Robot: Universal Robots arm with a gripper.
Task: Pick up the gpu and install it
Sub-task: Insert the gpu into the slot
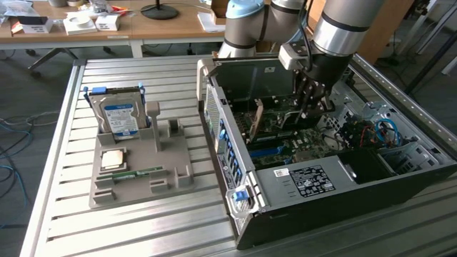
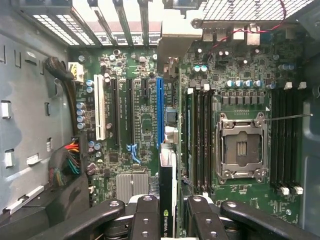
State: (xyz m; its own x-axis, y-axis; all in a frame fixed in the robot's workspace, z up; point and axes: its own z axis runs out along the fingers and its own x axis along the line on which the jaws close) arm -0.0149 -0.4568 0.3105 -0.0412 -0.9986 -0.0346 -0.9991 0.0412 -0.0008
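Gripper [image 2: 172, 216] is down inside the computer case [image 1: 214, 115], fingers pinching the gpu [image 2: 167, 175] edge-on, roughly in line with the blue slot [image 2: 159, 110]. Any skew against that slot and the card could jam or scrape the board. The wrist view gives that alignment, the exterior view the gripper's depth in the case.
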